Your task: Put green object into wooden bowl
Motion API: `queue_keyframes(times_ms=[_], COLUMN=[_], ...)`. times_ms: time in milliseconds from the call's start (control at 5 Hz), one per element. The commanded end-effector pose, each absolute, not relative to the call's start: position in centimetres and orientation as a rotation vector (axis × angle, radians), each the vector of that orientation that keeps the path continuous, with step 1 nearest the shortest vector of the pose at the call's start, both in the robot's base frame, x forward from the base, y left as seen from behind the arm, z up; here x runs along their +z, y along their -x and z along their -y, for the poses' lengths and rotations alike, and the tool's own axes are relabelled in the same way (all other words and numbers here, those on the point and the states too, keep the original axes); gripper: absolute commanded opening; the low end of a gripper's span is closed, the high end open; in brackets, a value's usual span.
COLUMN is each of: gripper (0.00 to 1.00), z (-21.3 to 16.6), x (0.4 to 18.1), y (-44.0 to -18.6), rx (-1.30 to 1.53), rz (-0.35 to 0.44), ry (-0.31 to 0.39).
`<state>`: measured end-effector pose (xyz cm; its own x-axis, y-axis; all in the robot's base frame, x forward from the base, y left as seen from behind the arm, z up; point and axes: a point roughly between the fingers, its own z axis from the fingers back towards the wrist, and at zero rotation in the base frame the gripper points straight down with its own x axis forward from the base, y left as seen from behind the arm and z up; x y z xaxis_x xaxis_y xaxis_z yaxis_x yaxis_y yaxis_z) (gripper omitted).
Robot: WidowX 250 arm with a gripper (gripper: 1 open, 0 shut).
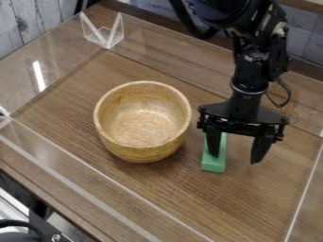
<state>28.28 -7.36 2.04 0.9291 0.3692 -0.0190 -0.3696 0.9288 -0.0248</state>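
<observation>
The green object, a small bright green bar, lies on the wooden table just right of the wooden bowl. The round, light-tan bowl holds nothing. My black gripper points straight down, low over the table, and stands open. Its left finger comes down over the far end of the green bar, while the right finger stands on the bar's right, apart from it. The far end of the bar is hidden behind the left finger. Whether that finger touches the bar I cannot tell.
A clear plastic wall runs around the wooden table top. A small clear folded stand sits at the far left corner. The arm rises up and back from the gripper.
</observation>
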Motion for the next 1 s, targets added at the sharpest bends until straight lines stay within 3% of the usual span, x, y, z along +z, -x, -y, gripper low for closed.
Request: queue_keyframes(times_ms=[0, 400, 800], gripper=[1.0, 1.0, 1.0], z=[6.0, 4.1, 5.5], x=[-0.7, -0.9, -1.0], y=[-26.4, -26.9, -26.0], rx=[0.382, 0.438, 0.46], rz=[-0.086, -0.103, -0.117], ry=[-0.033, -0.059, -0.086])
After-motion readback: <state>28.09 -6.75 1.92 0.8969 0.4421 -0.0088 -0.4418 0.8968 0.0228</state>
